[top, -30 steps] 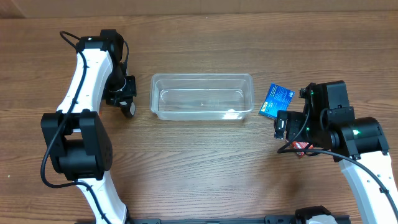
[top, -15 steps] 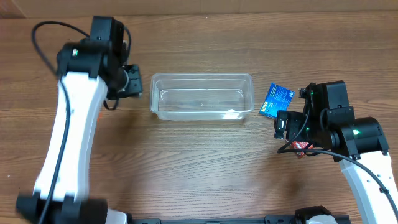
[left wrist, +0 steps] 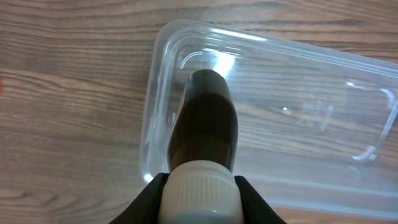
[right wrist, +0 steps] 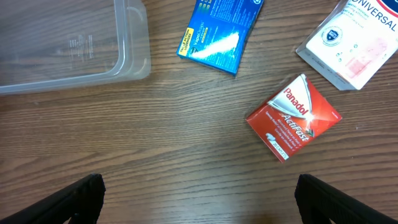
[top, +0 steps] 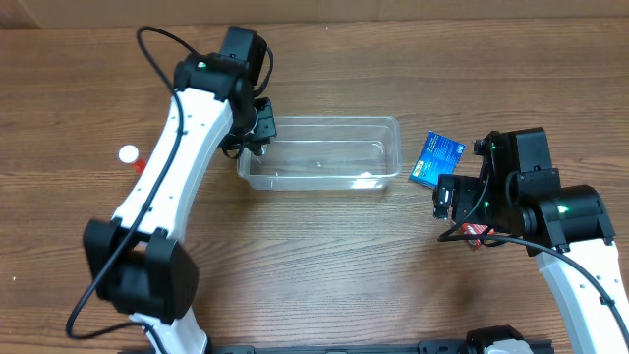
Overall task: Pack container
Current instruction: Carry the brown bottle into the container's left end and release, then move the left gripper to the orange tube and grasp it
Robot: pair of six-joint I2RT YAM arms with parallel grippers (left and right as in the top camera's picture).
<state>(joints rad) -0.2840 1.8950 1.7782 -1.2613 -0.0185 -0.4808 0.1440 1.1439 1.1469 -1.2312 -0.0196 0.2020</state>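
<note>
The clear plastic container (top: 324,155) lies in the middle of the table, and nothing lies inside it. It also shows in the left wrist view (left wrist: 298,118) and the right wrist view (right wrist: 68,43). My left gripper (top: 257,133) is shut on a dark bottle with a white ribbed cap (left wrist: 204,134) and holds it over the container's left end. My right gripper (right wrist: 199,190) is open and empty over bare wood, to the right of the container. A blue box (top: 437,157), a red Panadol box (right wrist: 293,116) and a white box (right wrist: 354,37) lie near it.
A small white cap with a red item beside it (top: 129,154) lies on the table at the left. The left arm (top: 167,167) reaches across the left side of the table. The right arm's body (top: 536,206) covers most of the boxes in the overhead view.
My left gripper has carried the bottle to the right, from the table left of the container to over its left end. The white cap at the left became visible. The right arm has not moved.
</note>
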